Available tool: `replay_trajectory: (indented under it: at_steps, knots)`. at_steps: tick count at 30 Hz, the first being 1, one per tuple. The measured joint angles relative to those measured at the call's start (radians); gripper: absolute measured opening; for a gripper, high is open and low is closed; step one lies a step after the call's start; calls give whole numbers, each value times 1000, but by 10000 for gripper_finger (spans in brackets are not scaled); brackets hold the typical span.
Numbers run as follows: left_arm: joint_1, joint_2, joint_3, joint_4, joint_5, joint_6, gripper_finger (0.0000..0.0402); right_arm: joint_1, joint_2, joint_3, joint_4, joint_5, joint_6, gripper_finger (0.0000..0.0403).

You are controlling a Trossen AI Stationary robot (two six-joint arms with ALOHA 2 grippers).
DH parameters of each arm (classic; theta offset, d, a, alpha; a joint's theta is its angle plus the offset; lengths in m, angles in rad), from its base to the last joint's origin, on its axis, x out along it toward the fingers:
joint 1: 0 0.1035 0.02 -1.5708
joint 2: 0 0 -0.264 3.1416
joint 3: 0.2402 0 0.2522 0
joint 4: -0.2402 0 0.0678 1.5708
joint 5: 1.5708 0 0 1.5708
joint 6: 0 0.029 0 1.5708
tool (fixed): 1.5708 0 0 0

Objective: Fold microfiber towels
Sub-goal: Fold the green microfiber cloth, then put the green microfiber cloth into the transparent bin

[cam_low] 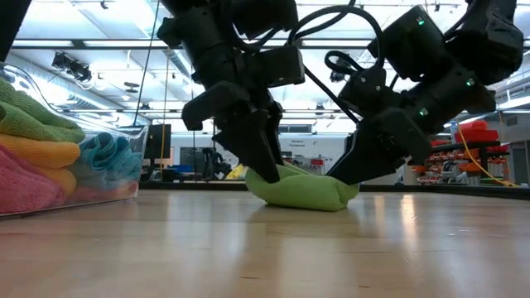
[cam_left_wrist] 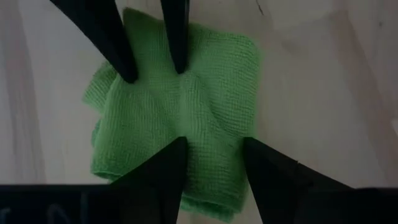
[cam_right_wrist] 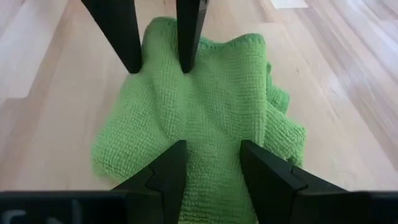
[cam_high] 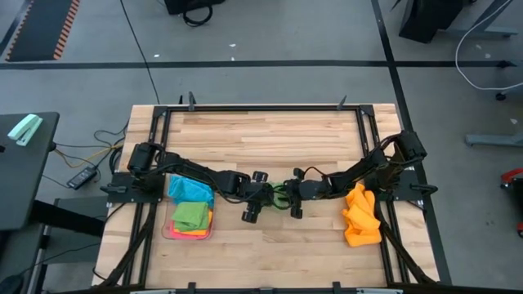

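Note:
A green microfiber towel (cam_high: 282, 198) lies folded into a small thick square at the middle of the table, flat on the wood (cam_low: 302, 190). My left gripper (cam_high: 274, 194) comes at it from the table's left and my right gripper (cam_high: 288, 194) from the right, so the two face each other across it. Each gripper is open, its two fingertips a short way apart and set down on the towel's top. The left wrist view shows my left gripper (cam_left_wrist: 212, 142) with the right arm's fingers beyond it. The right wrist view shows my right gripper (cam_right_wrist: 211, 144) in the same way. My left gripper has both fingertips (cam_left_wrist: 177, 149) on the top layer of the towel's left half (cam_left_wrist: 211, 127), with cloth lying in the gap between them. It slants down from the table's left. The towel stays flat on the table. My right gripper has both fingertips (cam_right_wrist: 177, 152) on the top layer of the towel's right half (cam_right_wrist: 211, 127), the cloth between them rucked into a soft ridge. It slants down from the table's right. The towel rests on the wood under it.
A clear tray (cam_high: 167, 233) at the left near side holds folded green, pink and orange towels, with a blue one (cam_high: 189, 189) at its far end. A crumpled orange towel (cam_high: 361, 216) lies at the right. Bare wood stretches toward the far and near edges.

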Motion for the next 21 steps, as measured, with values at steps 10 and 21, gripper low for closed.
replay_trajectory:
  at_steps: [10,21]
  knots:
    - [-25,-12,0,115,30,10,178,9,0,-5,2,4,19,161]
    - [-148,49,0,73,-318,321,250,8,1,-6,3,2,36,161]
